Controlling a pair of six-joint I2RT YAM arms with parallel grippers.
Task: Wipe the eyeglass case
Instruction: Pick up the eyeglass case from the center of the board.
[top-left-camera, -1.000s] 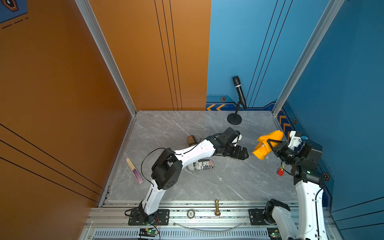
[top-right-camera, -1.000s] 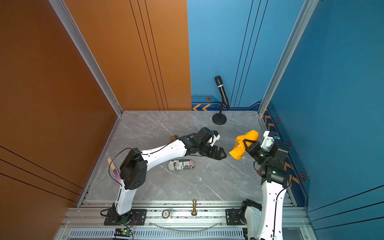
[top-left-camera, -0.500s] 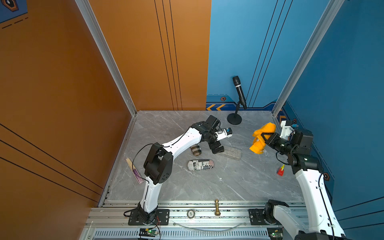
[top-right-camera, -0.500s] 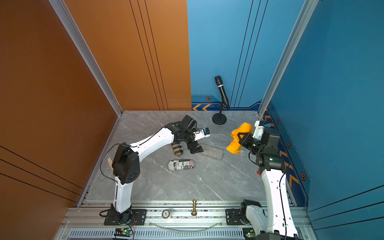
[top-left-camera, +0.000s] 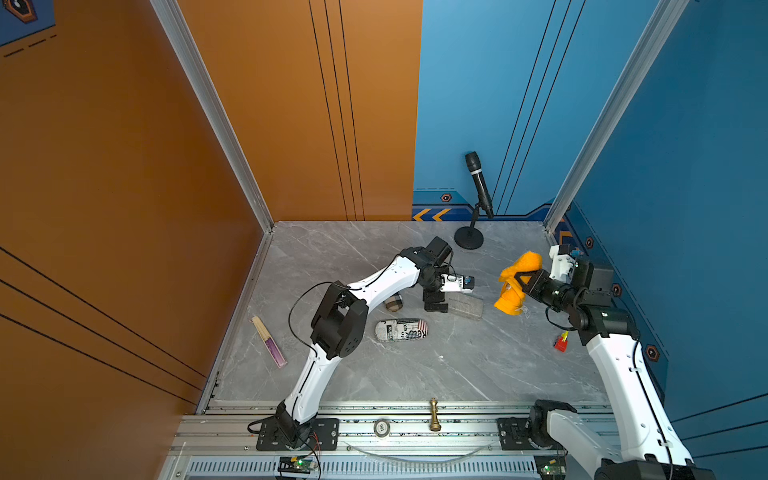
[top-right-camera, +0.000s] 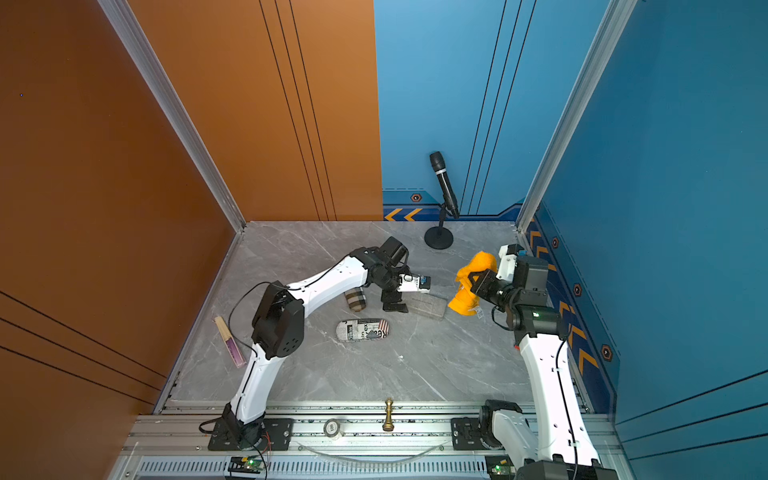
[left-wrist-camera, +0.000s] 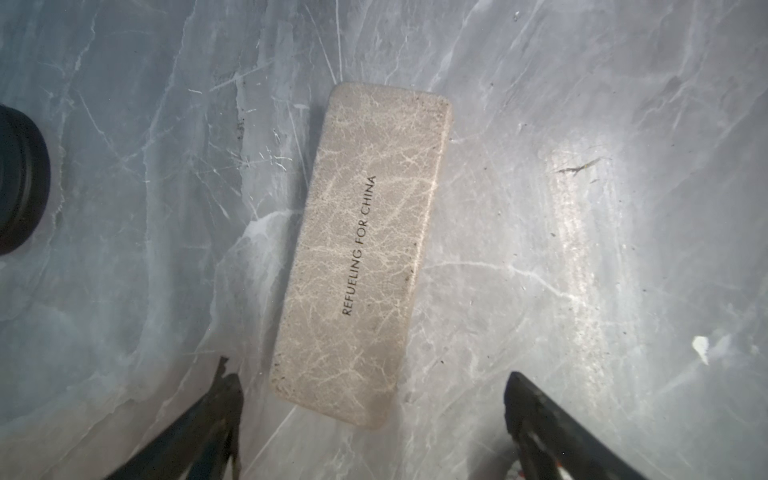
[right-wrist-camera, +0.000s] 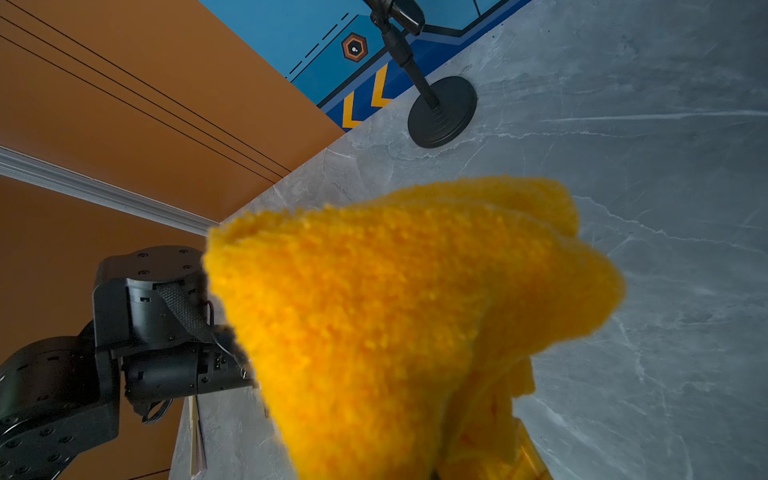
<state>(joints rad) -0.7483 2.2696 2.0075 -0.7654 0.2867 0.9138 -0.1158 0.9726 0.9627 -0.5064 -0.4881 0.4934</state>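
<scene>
Here, left gripper (left-wrist-camera: 370, 378) gapes by the shut eyeglass case (left-wrist-camera: 365, 232); right gripper (top-left-camera: 521, 283) clenches orange cloth (top-left-camera: 509, 302).

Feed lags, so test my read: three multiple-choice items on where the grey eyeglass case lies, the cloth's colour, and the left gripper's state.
1. The cloth in the right gripper is: A blue; B white; C orange.
2. The grey eyeglass case lies: A on that cloth; B on the marble table beside the left gripper; C in the right gripper.
3. The left gripper is: A open, empty; B shut on the case; C shut on the cloth.
C: seen in both top views. B: it lies flat there. A: fingers spread in the left wrist view.
</scene>
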